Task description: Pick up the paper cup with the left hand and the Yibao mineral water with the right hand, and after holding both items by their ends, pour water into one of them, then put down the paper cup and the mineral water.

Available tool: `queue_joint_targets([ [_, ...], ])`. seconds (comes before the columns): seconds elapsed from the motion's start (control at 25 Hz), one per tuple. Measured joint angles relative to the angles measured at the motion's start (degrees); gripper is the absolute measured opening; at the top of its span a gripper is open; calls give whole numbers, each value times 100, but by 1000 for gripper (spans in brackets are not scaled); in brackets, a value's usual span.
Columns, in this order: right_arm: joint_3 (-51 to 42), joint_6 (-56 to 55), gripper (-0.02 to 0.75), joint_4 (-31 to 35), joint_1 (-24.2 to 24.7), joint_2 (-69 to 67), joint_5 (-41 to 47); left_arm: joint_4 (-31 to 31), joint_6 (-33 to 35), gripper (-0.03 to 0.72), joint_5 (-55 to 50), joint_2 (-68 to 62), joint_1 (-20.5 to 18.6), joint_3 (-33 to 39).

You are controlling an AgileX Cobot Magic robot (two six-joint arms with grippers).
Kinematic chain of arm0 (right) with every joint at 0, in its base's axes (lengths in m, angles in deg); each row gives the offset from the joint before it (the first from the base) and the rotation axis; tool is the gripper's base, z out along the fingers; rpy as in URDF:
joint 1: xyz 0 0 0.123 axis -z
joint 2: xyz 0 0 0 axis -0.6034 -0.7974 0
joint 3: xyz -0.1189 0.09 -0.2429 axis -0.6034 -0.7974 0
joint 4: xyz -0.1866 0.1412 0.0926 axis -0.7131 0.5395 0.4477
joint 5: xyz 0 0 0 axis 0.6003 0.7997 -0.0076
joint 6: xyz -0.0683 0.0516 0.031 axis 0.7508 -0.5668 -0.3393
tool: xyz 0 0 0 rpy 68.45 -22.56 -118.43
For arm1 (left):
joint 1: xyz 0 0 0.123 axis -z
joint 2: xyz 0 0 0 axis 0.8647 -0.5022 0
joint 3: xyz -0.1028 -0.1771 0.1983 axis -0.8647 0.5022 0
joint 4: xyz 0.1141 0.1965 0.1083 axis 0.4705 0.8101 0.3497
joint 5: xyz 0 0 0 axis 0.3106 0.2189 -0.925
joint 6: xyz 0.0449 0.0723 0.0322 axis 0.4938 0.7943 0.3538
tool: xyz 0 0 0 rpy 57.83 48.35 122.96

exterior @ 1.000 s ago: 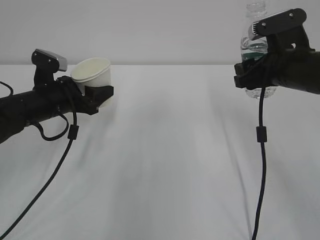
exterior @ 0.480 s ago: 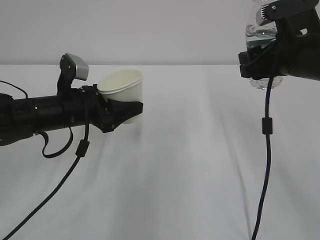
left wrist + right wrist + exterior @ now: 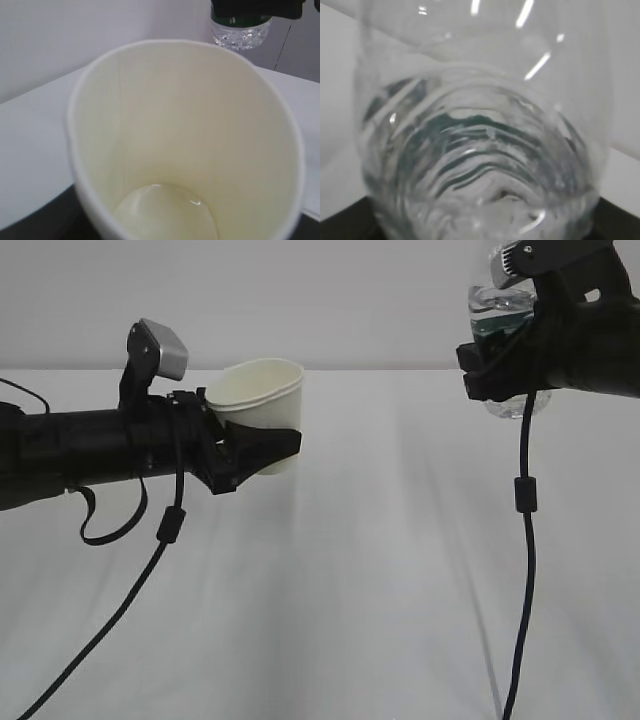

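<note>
My left gripper [image 3: 262, 452] is shut on the white paper cup [image 3: 262, 400] and holds it upright above the table, left of centre. In the left wrist view the cup's cream inside [image 3: 190, 140] fills the frame, with its bare bottom showing. My right gripper [image 3: 492, 368] is shut on the Yibao mineral water bottle [image 3: 500, 320], held high at the upper right, its top out of frame. The bottle [image 3: 480, 150] fills the right wrist view, with water and green label showing through. Its base also shows in the left wrist view [image 3: 240, 30].
The white table [image 3: 380, 570] spreads under both arms. Black cables [image 3: 522, 540] hang from each arm toward the front edge. A pale wall stands behind.
My left arm has moved right and slightly up with the cup. My right arm has shifted left and up with the bottle, bringing the two closer.
</note>
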Motion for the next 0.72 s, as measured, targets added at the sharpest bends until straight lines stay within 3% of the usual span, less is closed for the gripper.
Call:
queue_joint_targets([
  [0.52, 0, 0, 489, -240, -280, 405, 329, 410, -486, 462, -13, 222, 12, 0],
  [0.72, 0, 0, 489, -439, -463, 417, 435, 544, -562, 463, -13, 222, 182, 0],
])
